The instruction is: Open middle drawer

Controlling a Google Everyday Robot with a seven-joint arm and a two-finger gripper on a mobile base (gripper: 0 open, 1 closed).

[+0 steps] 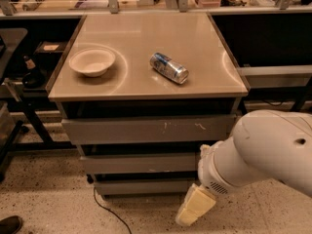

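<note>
Near the left edge of the desk (pixel 204 38) sits a white bowl (pixel 92 61), upright. A can (pixel 168 68) lies on its side around the middle of the top, well apart from the bowl and angled toward the front right corner.

Under the front edge there are three grey drawer fronts, one below another. The top drawer (pixel 146 129) carries white scratch marks. The middle drawer (pixel 141 163) sits just beneath it, plain-faced and pushed in. The bottom drawer (pixel 144 186) is the lowest and is close to the floor.

The hand (pixel 195 206) is cream-coloured and hangs low below the front right corner, just beside the right end of the bottom drawer. It is not touching the middle drawer, and whether it is open or closed I cannot tell. The bulky white arm (pixel 273 150) comes in from the right.
</note>
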